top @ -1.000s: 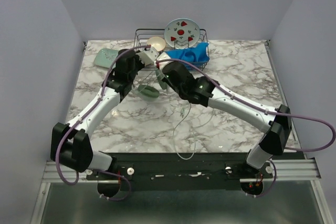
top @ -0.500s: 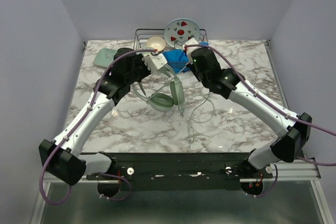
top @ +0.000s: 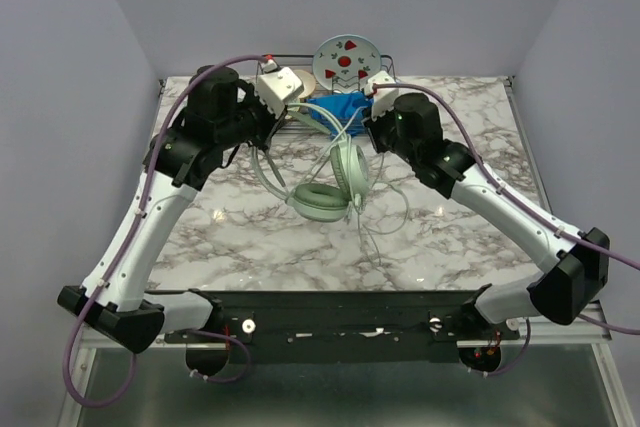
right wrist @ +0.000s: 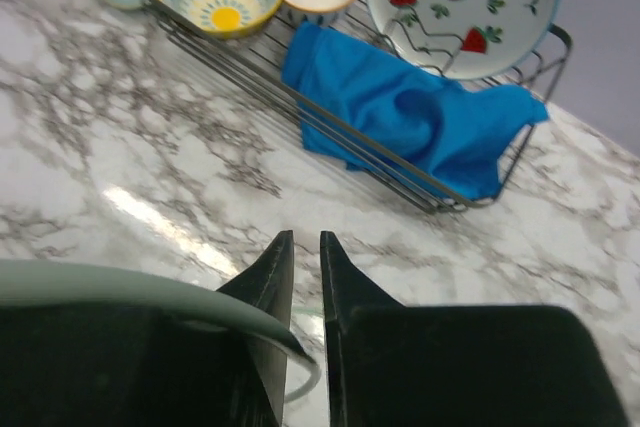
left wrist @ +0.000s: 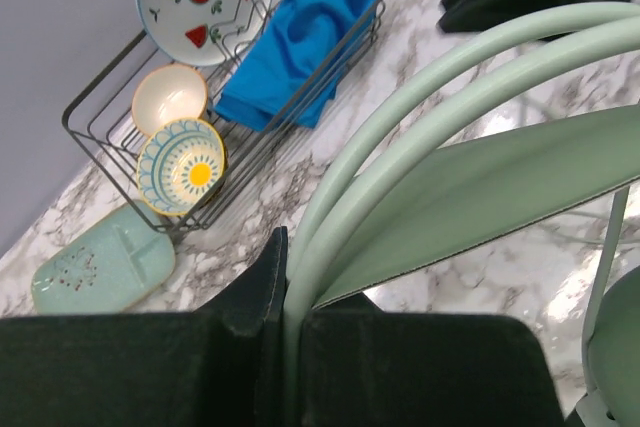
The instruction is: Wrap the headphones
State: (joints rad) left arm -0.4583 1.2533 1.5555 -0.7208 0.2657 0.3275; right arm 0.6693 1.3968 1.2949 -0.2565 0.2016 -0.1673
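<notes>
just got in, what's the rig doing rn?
Both arms are on the headphones above the marble table. The left gripper is clamped on the headband, and the ear cups sit between the two arms. The right gripper is at the band's other side with its jaws nearly closed; I can't tell whether it grips anything. The cable trails loose, so it is not wrapped yet.

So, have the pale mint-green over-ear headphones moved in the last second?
Yes. In the top view the headphones have shifted rightward, from in front of the left half of the black wire dish rack to in front of its middle.
</notes>
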